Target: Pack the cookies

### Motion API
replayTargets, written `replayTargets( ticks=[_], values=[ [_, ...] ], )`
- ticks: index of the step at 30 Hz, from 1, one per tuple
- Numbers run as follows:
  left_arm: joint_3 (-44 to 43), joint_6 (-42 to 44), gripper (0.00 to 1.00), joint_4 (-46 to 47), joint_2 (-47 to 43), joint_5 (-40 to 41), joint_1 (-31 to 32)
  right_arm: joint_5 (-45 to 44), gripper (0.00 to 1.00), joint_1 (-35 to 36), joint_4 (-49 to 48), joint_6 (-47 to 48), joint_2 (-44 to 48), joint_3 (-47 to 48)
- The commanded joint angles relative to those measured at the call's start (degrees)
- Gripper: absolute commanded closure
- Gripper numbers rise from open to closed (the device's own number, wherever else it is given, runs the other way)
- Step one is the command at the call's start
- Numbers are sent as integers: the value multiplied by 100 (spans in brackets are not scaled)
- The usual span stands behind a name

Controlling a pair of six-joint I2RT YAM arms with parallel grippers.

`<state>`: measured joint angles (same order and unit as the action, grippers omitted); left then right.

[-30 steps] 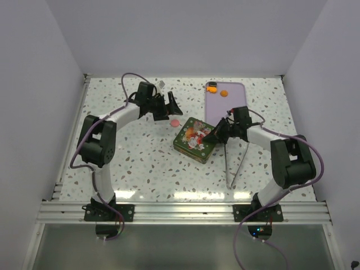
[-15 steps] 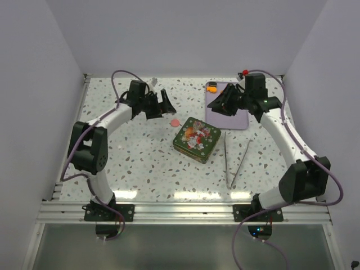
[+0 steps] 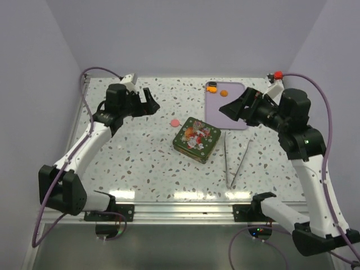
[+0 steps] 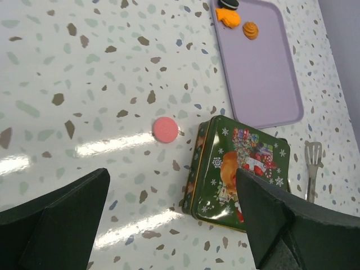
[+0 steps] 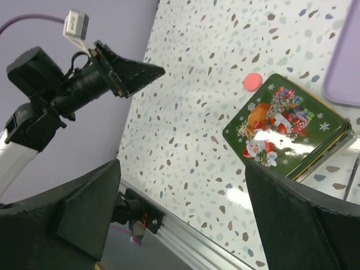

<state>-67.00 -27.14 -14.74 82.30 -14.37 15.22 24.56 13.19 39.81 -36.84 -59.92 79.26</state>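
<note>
**Cookies Out, Tin Shut**

The table holds a purple tray at the back. A shut green tin sits in the middle, with tongs just to its right. The left gripper and the right gripper hang above, spread wide and holding nothing. Two orange cookies and a black one sit at the tray's far end. A pink cookie lies alone on the table near the tin. They look thin, light and stiff, and may slide or crack. Pinch each gently across its edges.
</note>
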Motion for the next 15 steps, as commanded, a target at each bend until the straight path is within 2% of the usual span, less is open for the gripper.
replayTargets(
  ticks=[1,3,4,5,8,11,15],
  values=[
    [659,375,0,577,-951,899,-37,-486,1,17,317,379,638,-260],
    [1090,507,0,1118,-1695,1416,-37,-828,1,17,404,188,1076,-594],
    [1667,586,0,1384,-1978,1646,-37,-873,1,17,457,125,1201,-736],
    [1977,674,0,2143,-2286,1979,-37,-995,1,26,457,64,1341,-876],
    [3181,1374,0,2764,-3384,2708,-46,-857,1,17,388,-287,1781,-1499],
    [3640,1894,0,2871,-3843,3350,-46,-663,1,17,124,-542,1931,-1808],
    [4255,1941,0,2784,-3976,4257,-63,-268,1,17,-88,-535,2098,-1933]
  ],
)
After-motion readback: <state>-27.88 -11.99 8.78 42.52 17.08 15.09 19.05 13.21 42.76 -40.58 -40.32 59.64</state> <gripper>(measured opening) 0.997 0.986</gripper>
